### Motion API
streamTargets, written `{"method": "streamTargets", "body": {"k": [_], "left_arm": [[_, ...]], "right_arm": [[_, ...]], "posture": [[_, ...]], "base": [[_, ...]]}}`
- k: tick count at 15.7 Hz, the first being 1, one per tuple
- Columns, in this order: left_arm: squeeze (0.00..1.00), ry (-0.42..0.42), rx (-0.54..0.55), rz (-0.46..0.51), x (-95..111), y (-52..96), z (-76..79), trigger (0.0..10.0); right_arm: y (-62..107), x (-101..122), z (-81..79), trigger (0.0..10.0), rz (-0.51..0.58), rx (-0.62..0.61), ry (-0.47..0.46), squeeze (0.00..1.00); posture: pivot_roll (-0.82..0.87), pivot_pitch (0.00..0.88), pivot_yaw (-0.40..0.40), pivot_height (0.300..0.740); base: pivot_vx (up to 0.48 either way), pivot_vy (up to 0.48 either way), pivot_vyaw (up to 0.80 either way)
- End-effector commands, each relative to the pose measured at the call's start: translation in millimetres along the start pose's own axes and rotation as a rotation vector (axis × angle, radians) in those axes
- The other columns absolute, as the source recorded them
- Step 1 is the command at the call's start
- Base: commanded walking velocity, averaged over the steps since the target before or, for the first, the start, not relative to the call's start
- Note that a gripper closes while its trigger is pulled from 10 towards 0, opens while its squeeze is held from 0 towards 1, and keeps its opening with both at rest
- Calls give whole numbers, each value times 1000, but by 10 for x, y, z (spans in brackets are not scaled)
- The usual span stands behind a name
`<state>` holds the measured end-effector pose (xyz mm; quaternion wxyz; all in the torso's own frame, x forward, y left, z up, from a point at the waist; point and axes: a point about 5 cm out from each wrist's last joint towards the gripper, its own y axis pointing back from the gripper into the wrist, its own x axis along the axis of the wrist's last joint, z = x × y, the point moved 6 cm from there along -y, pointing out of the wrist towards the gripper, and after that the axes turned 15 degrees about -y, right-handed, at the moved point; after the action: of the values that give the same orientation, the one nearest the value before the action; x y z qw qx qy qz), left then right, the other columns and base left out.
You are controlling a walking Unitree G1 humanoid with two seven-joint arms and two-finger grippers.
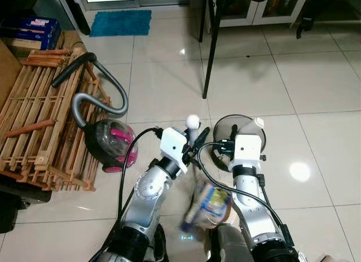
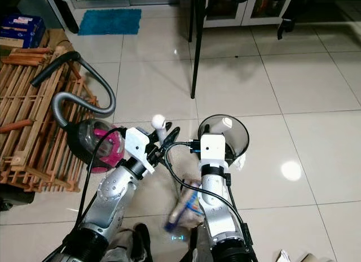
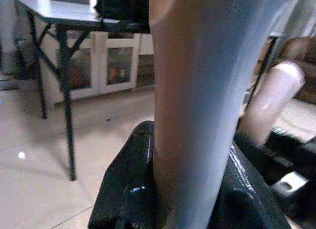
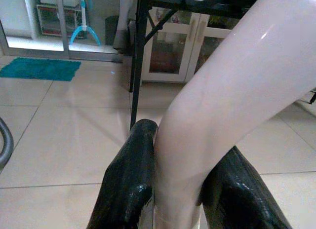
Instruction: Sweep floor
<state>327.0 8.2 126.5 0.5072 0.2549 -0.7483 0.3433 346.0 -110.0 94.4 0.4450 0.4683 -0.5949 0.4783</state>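
My left gripper (image 1: 193, 142) is shut on a white broom handle (image 1: 193, 122) with a rounded top; in the left wrist view this handle (image 3: 207, 91) runs between the black fingers (image 3: 128, 189). Just right of it, my right gripper (image 1: 234, 139) is shut on the white handle (image 1: 255, 125) of a dustpan, near a dark round bin on the tiled floor. In the right wrist view, that handle (image 4: 217, 95) sits clamped between both fingers (image 4: 128, 179). A blurred colourful packet (image 1: 207, 204) lies low between my two arms. The broom's head is hidden.
A pink and black vacuum cleaner (image 1: 113, 143) with a grey hose stands at my left, beside a folded wooden rack (image 1: 39, 121). A black table leg (image 1: 208, 53) rises ahead. A blue mat (image 1: 121, 22) lies by the far door. Open tiles (image 1: 316, 104) stretch to the right.
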Motion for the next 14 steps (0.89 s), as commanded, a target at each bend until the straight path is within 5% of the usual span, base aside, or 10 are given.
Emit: {"method": "streamTargets", "body": {"k": [1, 6, 10, 14], "left_arm": [[0, 53, -40, 27, 69, -1, 85, 10000], [0, -13, -109, 40, 206, 114, -52, 10000], [0, -135, -107, 44, 408, 196, -434, 10000], [0, -180, -9, 62, 797, 307, -1023, 10000]], "right_arm": [[99, -230, -71, 10000, -102, 9, -30, 0], [54, -226, -19, 10000, -110, -23, -92, 0], [37, -201, 108, 10000, -108, -55, -143, 0], [-48, -171, 197, 10000, -97, -65, -181, 0]], "posture": [[-94, 227, 52, 740], [-74, 194, 60, 740], [-54, 160, 69, 740], [-15, 88, 76, 740]], "base": [[0, 0, 0], [0, 0, 0], [0, 0, 0], [0, 0, 0]]}}
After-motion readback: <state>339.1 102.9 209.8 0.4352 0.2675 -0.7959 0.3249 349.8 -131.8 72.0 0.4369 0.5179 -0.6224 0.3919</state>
